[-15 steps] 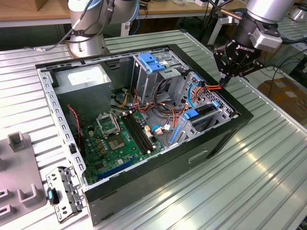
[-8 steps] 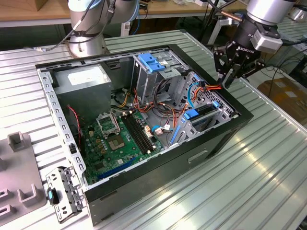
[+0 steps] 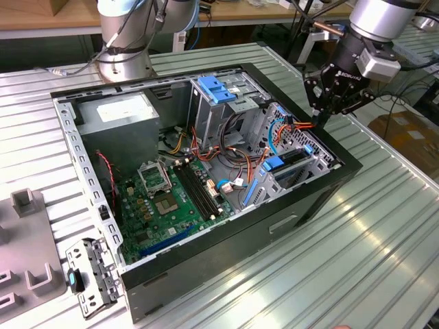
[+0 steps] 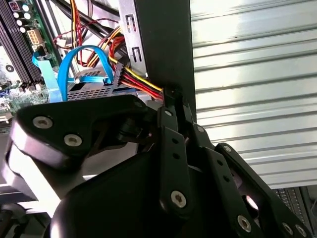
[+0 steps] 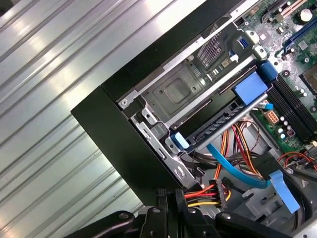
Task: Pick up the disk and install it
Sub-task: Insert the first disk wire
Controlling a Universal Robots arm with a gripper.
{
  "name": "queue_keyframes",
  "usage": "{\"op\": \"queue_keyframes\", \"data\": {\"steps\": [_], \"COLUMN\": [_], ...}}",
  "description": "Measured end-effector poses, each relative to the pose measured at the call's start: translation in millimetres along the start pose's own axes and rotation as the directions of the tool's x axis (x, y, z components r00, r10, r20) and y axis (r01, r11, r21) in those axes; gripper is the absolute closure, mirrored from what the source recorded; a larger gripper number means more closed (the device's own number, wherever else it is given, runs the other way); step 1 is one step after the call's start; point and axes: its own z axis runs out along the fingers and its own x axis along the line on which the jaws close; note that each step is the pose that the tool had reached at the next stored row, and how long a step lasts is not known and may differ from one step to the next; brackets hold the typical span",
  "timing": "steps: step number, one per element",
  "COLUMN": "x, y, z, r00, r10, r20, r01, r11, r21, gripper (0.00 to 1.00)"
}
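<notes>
Since the disk [image 5: 220,121] seems already seated in its bay, just inward of the jaws, the gripper [image 4: 172,96] hangs low at the case wall [image 5: 119,139], not over any loose part. Jaws are drawn together, tips against the red-and-yellow leads [image 5: 200,194]. Whether they pinch them is unclear, though the placement suggests the cabling is the concern.

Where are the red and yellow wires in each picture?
Exterior view: wires beside the tool, toward the exterior view's right.
Second wrist view: wires between the blue cable and the black case wall.
First wrist view: wires by the tool.
Shared landmark: the blue cable.
</notes>
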Motion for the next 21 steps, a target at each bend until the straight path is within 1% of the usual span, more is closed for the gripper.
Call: {"op": "queue_keyframes", "data": {"steps": [4, 8, 12, 13, 15, 16, 17, 18, 21], "x": [0.1, 0.0, -4.0, -4.0, -4.0, -4.1, -4.1, -6.6, -10.2], "y": [0.1, 0.1, 3.5, 3.5, 3.6, 3.5, 3.5, 5.6, 8.6], "z": [-4.7, -5.0, -4.9, -4.9, -5.0, -5.0, -5.0, -5.0, -5.0], "r00": [1.0000, 1.0000, 1.0000, 1.0000, 0.9991, 0.9982, 0.9964, 0.9959, 0.9959], "r10": [0.000, 0.000, 0.001, 0.008, 0.043, 0.059, 0.085, 0.090, 0.090], "r20": [-0.0001, -0.0002, -0.0001, 0.0000, 0.0006, 0.0008, 0.0013, 0.0015, 0.0015], "r01": [0.000, 0.000, -0.001, -0.008, -0.043, -0.059, -0.085, -0.090, -0.090], "r11": [1.0000, 1.0000, 1.0000, 1.0000, 0.9991, 0.9982, 0.9964, 0.9959, 0.9959], "r21": [-0.0001, -0.0001, -0.0001, -0.0002, -0.0010, -0.0013, -0.0017, -0.0019, -0.0019], "gripper": [0.83, 0.83, 0.83, 0.83, 0.83, 0.83, 0.83, 0.83, 0.83]}}
